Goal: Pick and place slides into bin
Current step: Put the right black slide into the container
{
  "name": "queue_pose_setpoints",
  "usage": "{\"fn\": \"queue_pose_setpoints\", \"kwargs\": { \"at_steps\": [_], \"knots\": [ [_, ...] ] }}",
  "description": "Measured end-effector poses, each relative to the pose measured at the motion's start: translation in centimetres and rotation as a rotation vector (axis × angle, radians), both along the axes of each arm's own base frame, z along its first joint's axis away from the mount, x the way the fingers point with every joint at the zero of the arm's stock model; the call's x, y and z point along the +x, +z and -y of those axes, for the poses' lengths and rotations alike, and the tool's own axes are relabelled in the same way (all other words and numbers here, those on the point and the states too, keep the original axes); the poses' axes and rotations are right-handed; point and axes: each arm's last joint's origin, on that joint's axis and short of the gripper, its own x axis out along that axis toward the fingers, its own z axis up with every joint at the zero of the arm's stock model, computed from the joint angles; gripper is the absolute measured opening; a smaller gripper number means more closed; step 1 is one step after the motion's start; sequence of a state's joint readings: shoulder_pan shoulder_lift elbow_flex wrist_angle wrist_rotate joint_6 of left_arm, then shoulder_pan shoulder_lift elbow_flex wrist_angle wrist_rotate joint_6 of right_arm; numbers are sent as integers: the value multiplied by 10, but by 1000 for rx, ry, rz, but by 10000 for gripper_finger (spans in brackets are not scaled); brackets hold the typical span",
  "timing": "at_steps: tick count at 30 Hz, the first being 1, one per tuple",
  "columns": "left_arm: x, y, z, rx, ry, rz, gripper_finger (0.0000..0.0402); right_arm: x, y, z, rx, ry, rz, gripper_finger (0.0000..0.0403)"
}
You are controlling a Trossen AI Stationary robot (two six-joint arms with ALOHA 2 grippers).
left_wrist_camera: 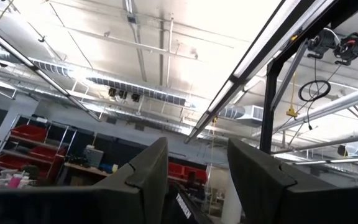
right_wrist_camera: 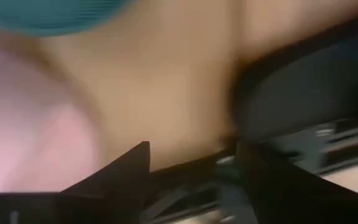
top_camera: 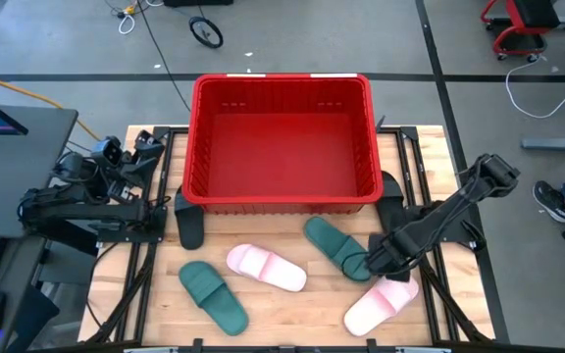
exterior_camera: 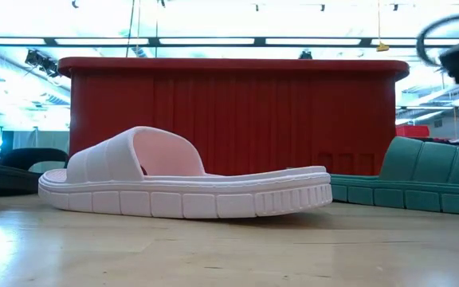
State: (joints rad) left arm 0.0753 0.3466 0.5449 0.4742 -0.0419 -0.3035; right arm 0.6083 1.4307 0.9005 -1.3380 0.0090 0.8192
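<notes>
The large rectangular red plastic bin [top_camera: 282,142] with ribbed slotted walls stands at the far middle of the wooden slatted table [top_camera: 292,319], and nothing is seen inside it. Six rubber slides lie outside it on the table. One black slide [top_camera: 189,224] rests just off the bin's near left corner, and a second black slide [top_camera: 391,196] sits against its near right corner. A dark green slide [top_camera: 214,296] lies at the near left; beside it a pale pink slide [top_camera: 266,269] lies near the middle, and the low view shows that pink slide sole down in front of the bin wall [exterior_camera: 237,119]. A second dark green slide [top_camera: 335,246] lies right of centre, and a second pale pink slide [top_camera: 381,304] lies at the near right. The right gripper [top_camera: 373,261] is low over the table, at the near end of the second green slide and just above the second pink one; its fingers [right_wrist_camera: 126,168] stand apart with bare wood between them, clamped on nothing. The left gripper [left_wrist_camera: 194,186] waits folded at the table's left edge, pointing up at the ceiling, its fingers apart.
</notes>
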Motion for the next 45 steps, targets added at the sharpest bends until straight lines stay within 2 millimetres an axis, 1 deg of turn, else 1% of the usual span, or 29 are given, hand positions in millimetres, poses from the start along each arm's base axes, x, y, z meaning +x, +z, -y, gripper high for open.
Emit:
{"fn": "queue_pose_setpoints", "kwargs": {
  "at_steps": [3, 5, 8, 12, 15, 19, 24, 27, 29, 33, 34, 37, 39, 41, 45],
  "knots": [
    [0, 0, 0, 0, 0, -5, 172, -6, -12, 10, -114, 31, 6, 253],
    [0, 0, 0, 0, 0, -1, 171, -11, -19, 16, -147, 23, -4, 252],
    [0, 0, 0, 0, 0, -3, 172, -15, -30, 22, -147, 6, -2, 247],
    [0, 0, 0, -1, 0, -3, 172, -8, -37, 17, -76, 10, 96, 233],
    [0, 0, 0, -5, -4, -2, 171, -10, -43, 18, -79, 10, 94, 223],
    [0, 0, 0, -6, -4, -3, 172, -20, -54, 24, -117, -35, 54, 210],
    [0, 0, 0, -6, -5, -3, 172, -27, -69, 29, -130, -133, 80, 201],
    [0, 0, 0, -6, -5, -3, 172, -29, -73, 30, -137, -179, 100, 180],
    [0, 0, 0, -6, -5, -3, 172, -29, -73, 30, -145, -187, 103, 147],
    [0, 0, 0, -6, -5, -3, 172, -22, -66, 25, -102, -209, 105, 37],
    [0, 0, 0, -7, -5, -3, 172, -19, -62, 22, -66, -224, 110, 23],
    [0, 0, 0, -23, -19, -1, 171, -9, -48, 10, 116, -302, 93, 25],
    [0, 0, 0, -25, -20, -1, 172, -3, -35, 2, 235, -324, 66, 22],
    [0, 0, 0, -23, -18, -1, 172, 5, -16, -7, 345, -328, 73, 17],
    [0, 0, 0, -23, -18, -1, 172, 21, 36, -20, 516, -337, 185, 16]
  ]
}}
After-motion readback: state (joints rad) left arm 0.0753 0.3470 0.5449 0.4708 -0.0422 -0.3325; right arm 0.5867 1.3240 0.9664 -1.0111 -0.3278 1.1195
